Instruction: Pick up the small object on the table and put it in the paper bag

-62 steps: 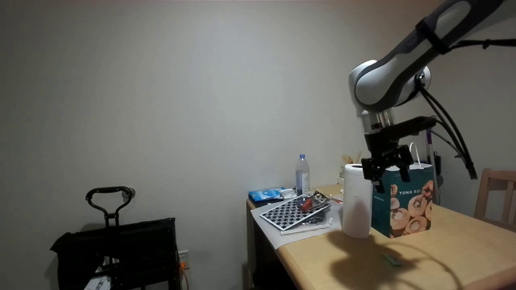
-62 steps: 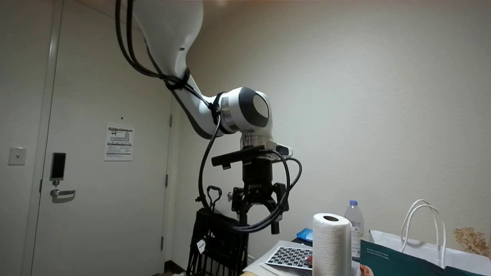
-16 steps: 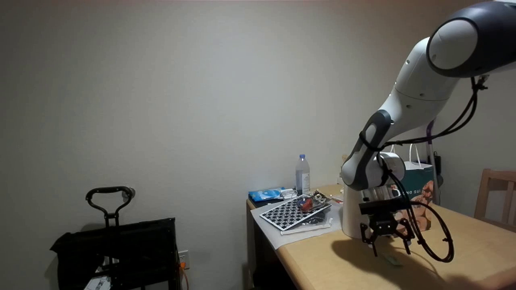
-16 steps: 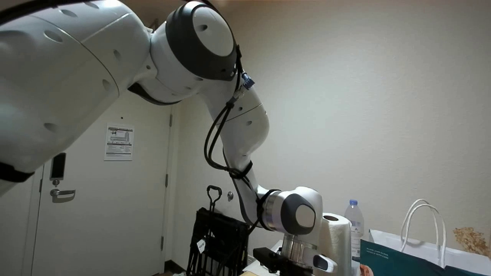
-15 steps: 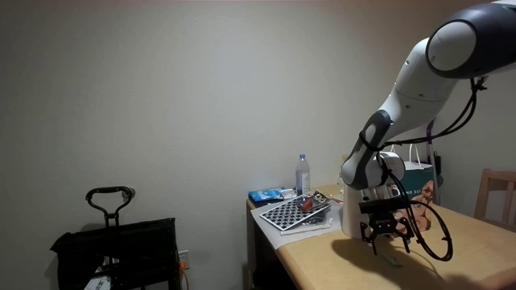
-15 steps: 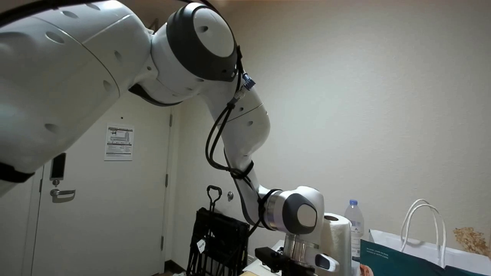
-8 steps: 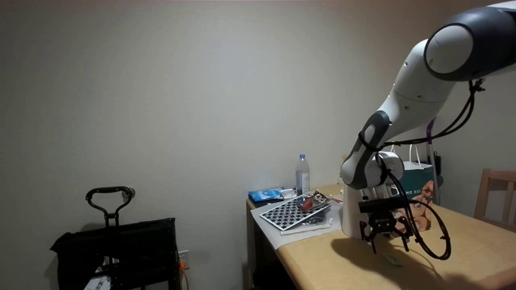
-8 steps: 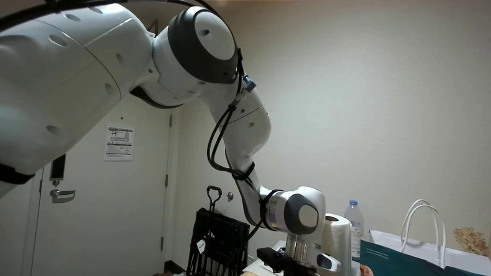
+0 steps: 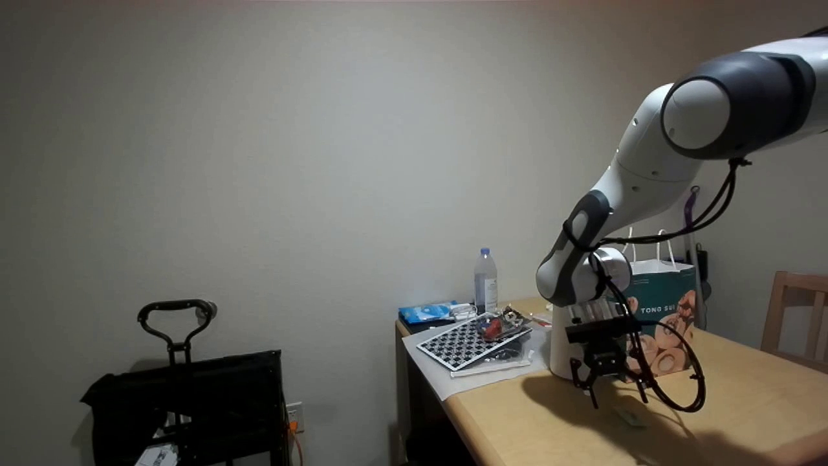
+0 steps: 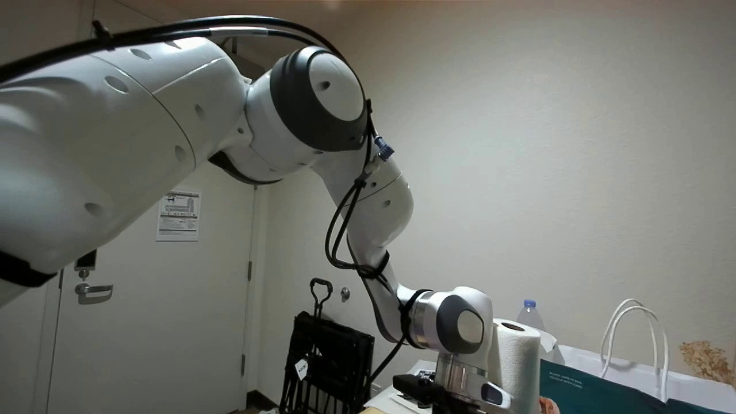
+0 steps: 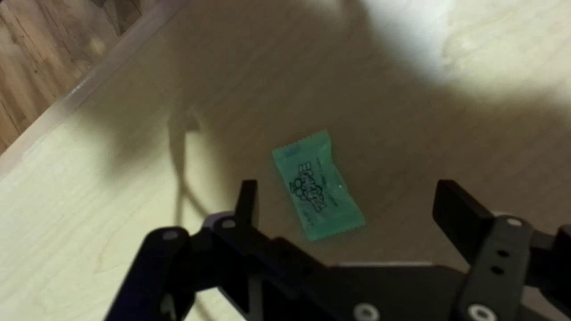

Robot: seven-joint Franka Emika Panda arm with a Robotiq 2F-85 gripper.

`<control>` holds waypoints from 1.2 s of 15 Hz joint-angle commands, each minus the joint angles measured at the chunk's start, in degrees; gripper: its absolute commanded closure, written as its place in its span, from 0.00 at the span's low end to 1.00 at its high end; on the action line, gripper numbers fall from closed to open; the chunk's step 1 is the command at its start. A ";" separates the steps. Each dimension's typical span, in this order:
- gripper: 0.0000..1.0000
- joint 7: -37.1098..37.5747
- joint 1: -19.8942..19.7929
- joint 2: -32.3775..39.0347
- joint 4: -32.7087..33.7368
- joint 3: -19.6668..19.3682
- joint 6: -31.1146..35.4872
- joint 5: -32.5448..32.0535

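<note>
1. Here, a small mint-green wrapped packet (image 11: 319, 189) with dark print lies on the pale wooden table (image 9: 757, 401), in shadow.
2. Above the table hangs the black two-fingered gripper (image 9: 620, 403), its jaws wide apart; in the wrist view the packet shows between them, touching neither.
3. The upright, white-handled teal-blue paper gift bag (image 9: 673, 294) stands near the white cylindrical paper roll (image 10: 519, 365), apart from the packet.

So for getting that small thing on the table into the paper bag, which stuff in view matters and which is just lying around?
Part of the job:
small green wrapped packet, likely candy
teal TONG SUI paper bag
robot's open fingers

Just lying around:
paper towel roll
blue-capped bottle
black-and-white checkered board
folded black cart
wooden chair
</note>
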 commanded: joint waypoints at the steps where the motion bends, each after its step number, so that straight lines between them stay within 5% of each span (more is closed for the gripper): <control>1: 0.00 0.51 0.19 0.47 0.77 -0.49 -2.46 -0.14; 6: 0.00 -1.24 -0.73 1.71 1.45 0.65 -2.69 1.08; 7: 0.25 -2.50 -1.37 2.15 1.84 1.34 -2.77 1.81; 8: 0.26 -3.33 -1.73 2.42 2.05 1.79 -2.82 2.35; 14: 0.66 -8.20 -3.06 2.17 1.70 3.31 -0.52 4.21; 15: 0.41 -8.34 -2.94 1.52 0.97 2.98 0.21 3.79; 16: 0.26 -7.99 -2.68 1.02 0.42 2.54 0.65 3.31; 17: 0.50 -5.91 -1.76 2.17 2.27 2.33 -1.62 2.81; 18: 0.44 -5.94 -1.81 2.16 2.27 2.22 -1.39 2.79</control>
